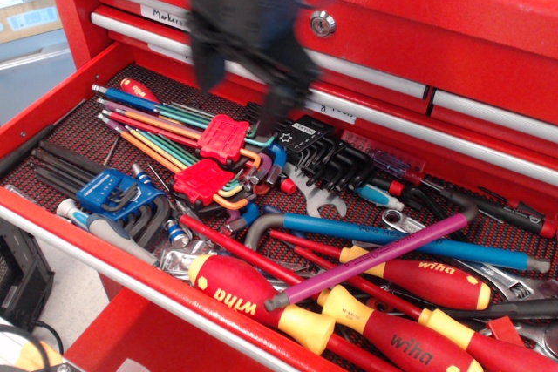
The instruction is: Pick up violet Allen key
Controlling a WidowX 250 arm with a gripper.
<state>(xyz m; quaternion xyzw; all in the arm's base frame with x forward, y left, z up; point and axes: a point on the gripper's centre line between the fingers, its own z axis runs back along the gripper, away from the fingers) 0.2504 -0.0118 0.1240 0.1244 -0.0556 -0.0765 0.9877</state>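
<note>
Blurred gripper hanging over drawer's rear, fingers pointing down, spread apart — empty. Violet Allen key well apart toward 4 o'clock, lying diagonally across red-handled screwdrivers.

I see my single black gripper blurred with motion, hanging in the air toward the back edge of the drawer, a little left of its centre. Its two fingers point downward and stand apart with a clear gap between them, holding nothing. The arm above runs out of view at the top.
</note>
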